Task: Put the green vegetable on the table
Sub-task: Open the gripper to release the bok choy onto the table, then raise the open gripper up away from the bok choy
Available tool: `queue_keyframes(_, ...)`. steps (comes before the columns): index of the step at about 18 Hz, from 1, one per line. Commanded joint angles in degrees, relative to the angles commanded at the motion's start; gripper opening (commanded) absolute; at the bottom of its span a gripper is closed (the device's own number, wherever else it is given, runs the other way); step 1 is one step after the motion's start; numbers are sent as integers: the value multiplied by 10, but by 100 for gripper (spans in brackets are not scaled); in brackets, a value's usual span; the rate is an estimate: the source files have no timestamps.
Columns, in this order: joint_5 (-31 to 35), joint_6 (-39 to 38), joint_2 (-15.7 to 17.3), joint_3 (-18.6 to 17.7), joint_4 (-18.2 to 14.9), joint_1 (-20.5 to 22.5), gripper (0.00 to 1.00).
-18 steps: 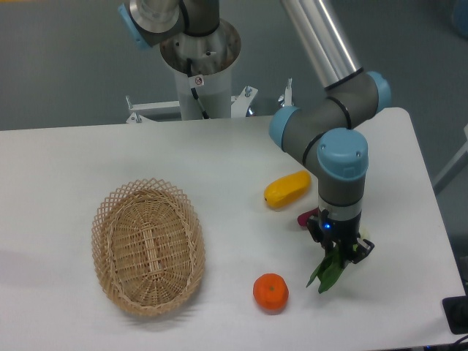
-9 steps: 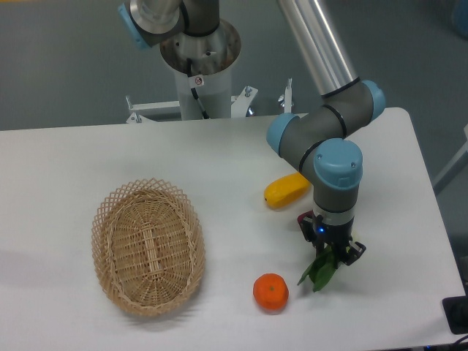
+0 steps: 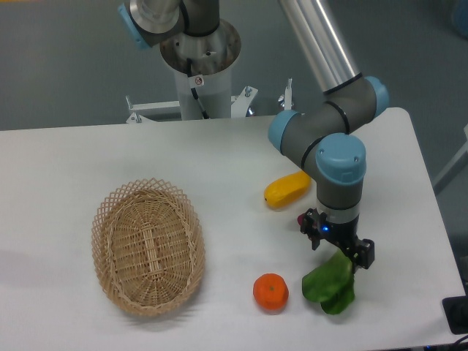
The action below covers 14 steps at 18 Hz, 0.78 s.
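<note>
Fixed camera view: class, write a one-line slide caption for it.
Gripper poised just above the green vegetable lying on the white table, beside an orange.

Orange (image 3: 270,292) (beside vegetable (image 3: 330,283)) leaves leftward passage open

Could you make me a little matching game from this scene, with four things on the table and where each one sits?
Things:
1. green vegetable
2. orange
3. yellow fruit
4. wicker basket

Places:
A. left part of the table
B. just under the gripper
C. behind the gripper, beside the arm
D. front edge, left of the leafy toy

Pairs: 1-B, 2-D, 3-C, 4-A
</note>
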Motion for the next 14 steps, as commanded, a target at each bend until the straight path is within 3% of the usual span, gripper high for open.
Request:
queue_keyframes(4, 1, 5, 15, 11, -21, 3, 99)
queue_keyframes(10, 3, 47, 44, 52, -182, 18, 99)
queue_keyframes(14, 3, 111, 71, 53, -226, 47, 99)
